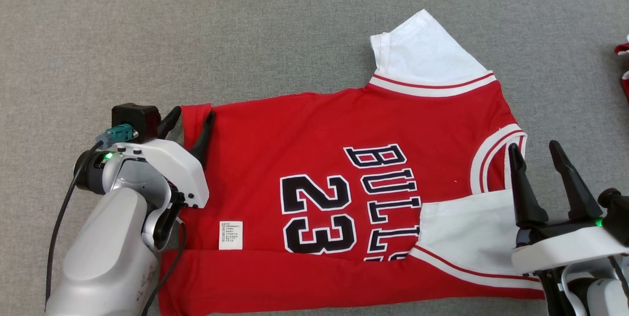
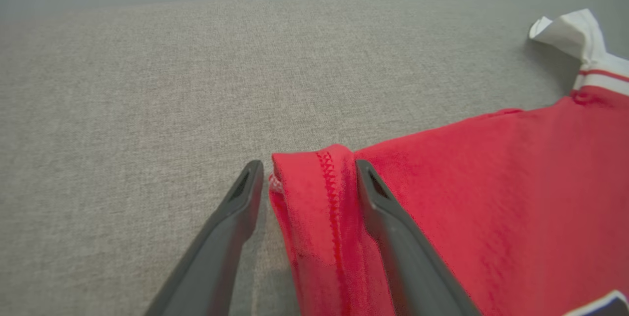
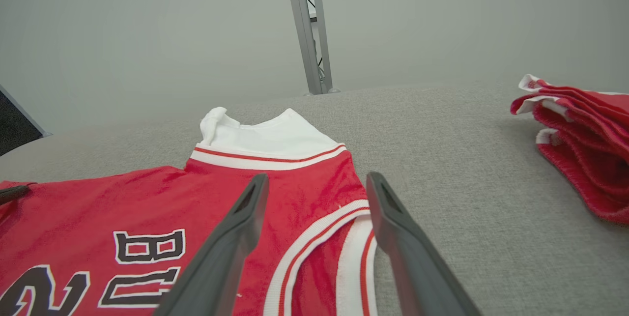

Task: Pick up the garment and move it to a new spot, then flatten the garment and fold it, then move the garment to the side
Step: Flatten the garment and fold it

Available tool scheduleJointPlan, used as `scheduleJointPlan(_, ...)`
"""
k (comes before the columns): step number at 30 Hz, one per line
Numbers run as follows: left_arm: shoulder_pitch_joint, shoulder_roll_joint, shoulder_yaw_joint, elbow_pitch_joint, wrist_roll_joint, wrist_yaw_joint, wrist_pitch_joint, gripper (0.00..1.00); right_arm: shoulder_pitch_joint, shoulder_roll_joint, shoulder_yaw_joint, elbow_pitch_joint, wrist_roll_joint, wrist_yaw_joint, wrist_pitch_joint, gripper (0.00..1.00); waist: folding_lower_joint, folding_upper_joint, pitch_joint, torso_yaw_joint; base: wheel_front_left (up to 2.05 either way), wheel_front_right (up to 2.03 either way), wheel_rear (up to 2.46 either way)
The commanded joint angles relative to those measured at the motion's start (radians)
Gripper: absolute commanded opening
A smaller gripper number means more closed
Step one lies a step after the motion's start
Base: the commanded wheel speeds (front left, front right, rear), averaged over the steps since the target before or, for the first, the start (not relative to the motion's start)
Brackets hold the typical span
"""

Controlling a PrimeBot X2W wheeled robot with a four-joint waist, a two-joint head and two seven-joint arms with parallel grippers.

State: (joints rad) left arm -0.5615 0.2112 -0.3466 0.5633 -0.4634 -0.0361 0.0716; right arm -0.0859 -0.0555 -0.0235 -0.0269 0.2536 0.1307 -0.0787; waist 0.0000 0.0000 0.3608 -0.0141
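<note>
Left jaws astride garment point(image 2: 319, 208); grey surface point(image 2: 147, 85).

Head camera looks down on the jersey point(image 1: 295, 134); wrist cameras skim low, apparently sharing its white sleeve point(image 3: 265, 139).

soft red knit cloth jersey point(image 1: 344, 158) on coarse matt grey woven table point(image 1: 196, 36); hand point(image 2: 304, 183) fingers point(image 2: 393, 237) matt dark plastic.
</note>
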Motion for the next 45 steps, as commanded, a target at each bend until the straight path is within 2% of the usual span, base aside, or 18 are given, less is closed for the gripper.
scheduleJointPlan(1, -0.023, 0.003, 0.005, 0.011, -0.010, -0.009, -0.011, 0.00, -0.014, -0.009, -0.007, -0.001, 0.005, 0.000, -0.003, 1.00, 0.0000, 0.0000, 0.001, -0.001, 0.00, 0.00, 0.00)
scheduleJointPlan(11, -0.059, -0.004, -0.002, 0.057, -0.011, -0.024, -0.066, 0.00, -0.092, -0.057, -0.056, 0.036, 0.020, 0.000, -0.001, 1.00, 0.0000, 0.0000, 0.009, 0.013, 0.00, 0.00, 0.00)
scheduleJointPlan(17, -0.088, -0.017, -0.015, 0.050, -0.008, -0.029, -0.083, 0.00, -0.234, -0.117, -0.057, 0.110, 0.052, 0.000, 0.003, 1.00, 0.0000, 0.0000, 0.046, 0.040, 0.00, 0.00, 0.00)
scheduleJointPlan(21, -0.121, -0.042, -0.029, 0.033, -0.011, -0.033, -0.093, 0.00, -0.387, -0.171, -0.039, 0.200, 0.093, 0.000, 0.015, 1.00, 0.0000, 0.0000, 0.110, 0.088, 0.00, 0.00, 0.00)
scheduleJointPlan(27, -0.165, -0.080, -0.057, 0.032, -0.007, -0.047, -0.116, 0.00, -0.577, -0.241, 0.033, 0.325, 0.120, 0.000, 0.066, 1.00, 0.0000, 0.0000, 0.183, 0.156, 0.00, 0.00, 0.00)
scheduleJointPlan(33, -0.201, -0.112, -0.094, 0.050, -0.009, -0.057, -0.138, 0.00, -0.738, -0.320, 0.165, 0.470, 0.158, 0.000, 0.205, 1.00, 0.0000, 0.0000, 0.218, 0.208, 0.00, 0.00, 0.00)
scheduleJointPlan(37, -0.216, -0.123, -0.112, 0.069, -0.018, -0.064, -0.151, 0.00, -0.808, -0.361, 0.246, 0.549, 0.183, 0.000, 0.310, 1.00, 0.0000, 0.0000, 0.228, 0.226, 0.00, 0.00, 0.00)
scheduleJointPlan(43, -0.228, -0.131, -0.123, 0.099, -0.031, -0.069, -0.173, 0.00, -0.862, -0.390, 0.328, 0.618, 0.227, 0.000, 0.409, 1.00, 0.0000, 0.0000, 0.231, 0.232, 0.00, 0.00, 0.00)
scheduleJointPlan(44, -0.229, -0.131, -0.125, 0.104, -0.031, -0.070, -0.175, 0.00, -0.869, -0.393, 0.340, 0.626, 0.233, 0.000, 0.417, 0.87, 0.0000, 0.0000, 0.231, 0.231, 0.00, 0.00, 0.00)
scheduleJointPlan(45, -0.230, -0.132, -0.126, 0.109, -0.033, -0.071, -0.177, 0.00, -0.873, -0.395, 0.348, 0.630, 0.242, 0.000, 0.418, 0.37, 0.0000, 0.0000, 0.230, 0.230, 0.00, 0.00, 0.00)
